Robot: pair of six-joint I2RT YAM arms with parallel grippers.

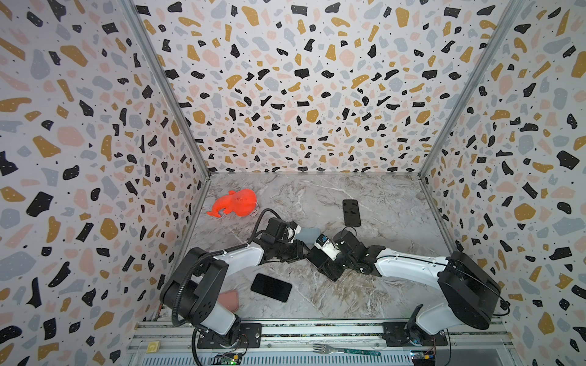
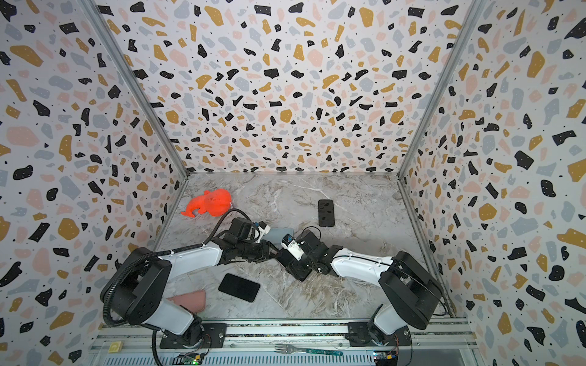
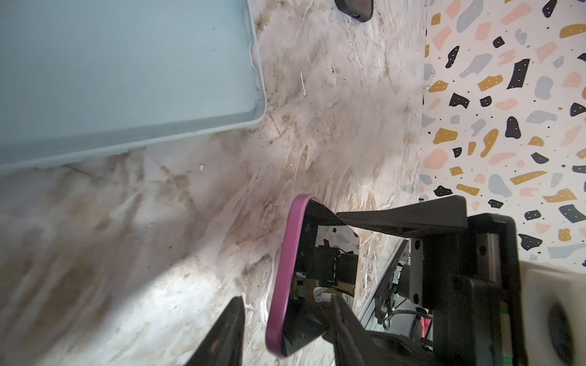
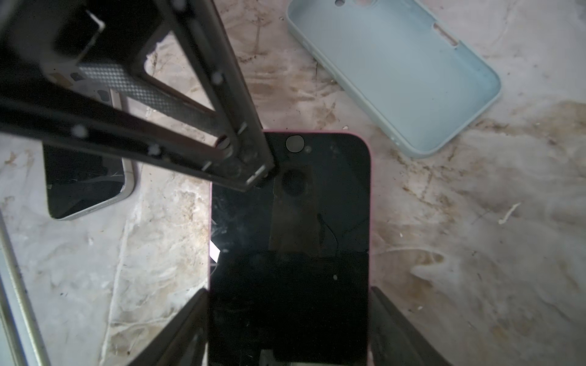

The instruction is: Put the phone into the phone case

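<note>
The phone (image 4: 290, 221), black-screened with a pink rim, sits across my right gripper (image 4: 288, 290), which is shut on its two long sides and holds it over the marble floor. My left gripper (image 3: 285, 299) straddles the phone's (image 3: 287, 279) far corner. One finger (image 3: 344, 326) lies against the screen side, and the other finger (image 3: 225, 329) stands a little off the pink rim, so the jaws are open. The phone case (image 4: 396, 73), light blue and hollow side up, lies empty on the floor just beyond the phone. Both top views show the phone case (image 1: 307, 234) (image 2: 280, 235) half hidden behind the arms.
A black phone (image 1: 351, 212) lies further back and another (image 1: 271, 287) near the front left. A pink case (image 1: 229, 299) is partly under the left arm. An orange toy (image 1: 236, 203) sits at the back left. A fork (image 1: 345, 350) rests on the front rail.
</note>
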